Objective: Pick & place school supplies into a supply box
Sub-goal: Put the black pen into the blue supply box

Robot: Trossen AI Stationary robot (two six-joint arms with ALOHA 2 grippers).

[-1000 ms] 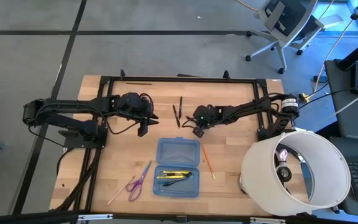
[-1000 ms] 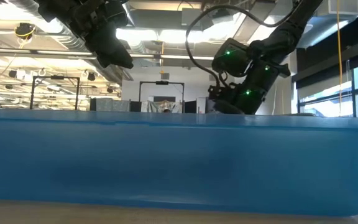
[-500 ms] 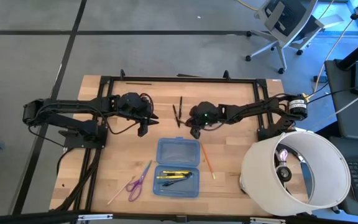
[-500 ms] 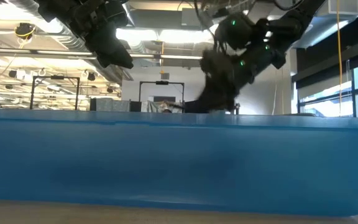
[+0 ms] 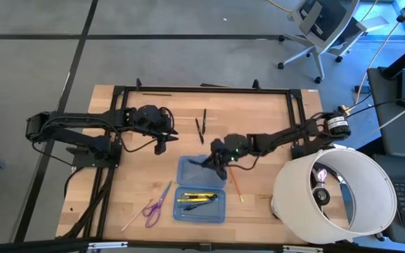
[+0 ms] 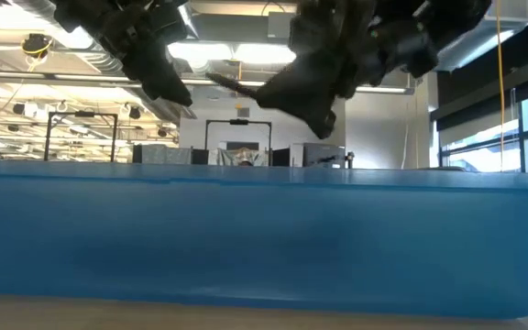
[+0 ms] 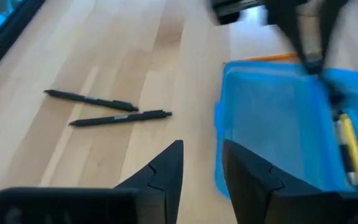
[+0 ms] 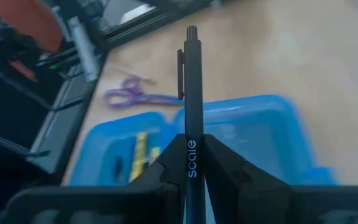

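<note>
Over the supply box (image 5: 201, 188), right pincer (image 5: 209, 163) grips a black pen (image 8: 191, 99), long axis pointing across the empty half. Left pincer (image 5: 162, 145) waits narrow, above tabletop (image 5: 125, 183).

Translucent blue supply box (image 5: 201, 188) on a pale wood-grain tabletop (image 5: 259, 214). Purple-handled scissors (image 5: 155, 204). Black pen (image 8: 191, 93) with white lettering. Yellow pencils (image 5: 192, 197) inside. Orange pencil (image 5: 235, 183).

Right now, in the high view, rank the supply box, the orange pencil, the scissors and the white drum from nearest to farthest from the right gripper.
From the right gripper, holding a black pen:
1. Supply box, directly beneath.
2. Orange pencil, just right of the box.
3. Scissors, left of the box.
4. White drum, far right.
</note>
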